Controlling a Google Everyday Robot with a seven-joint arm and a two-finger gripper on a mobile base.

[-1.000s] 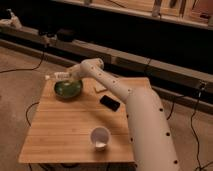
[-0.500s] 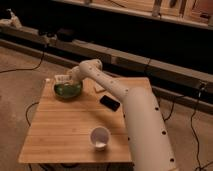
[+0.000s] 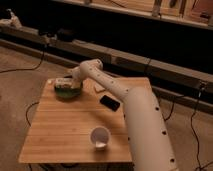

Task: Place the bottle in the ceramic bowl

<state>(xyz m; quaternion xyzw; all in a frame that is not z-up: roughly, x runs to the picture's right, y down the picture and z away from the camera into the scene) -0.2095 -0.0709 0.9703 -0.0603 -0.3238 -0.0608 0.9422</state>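
The green ceramic bowl (image 3: 68, 91) sits at the far left of the wooden table (image 3: 65, 130). My white arm reaches across the table from the lower right to the bowl. My gripper (image 3: 70, 81) is right over the bowl, open at the whitish bottle (image 3: 62, 81). The bottle lies roughly level, sticks out to the left of the gripper, and rests in the bowl.
A white cup (image 3: 100, 137) stands near the table's front edge. A black phone-like slab (image 3: 110, 103) and a small tan piece (image 3: 99, 88) lie right of the bowl, close under my arm. Cables run over the floor, and a low ledge runs behind the table.
The gripper has opened, and it and the bottle have sunk slightly towards the bowl. Nothing else has moved.
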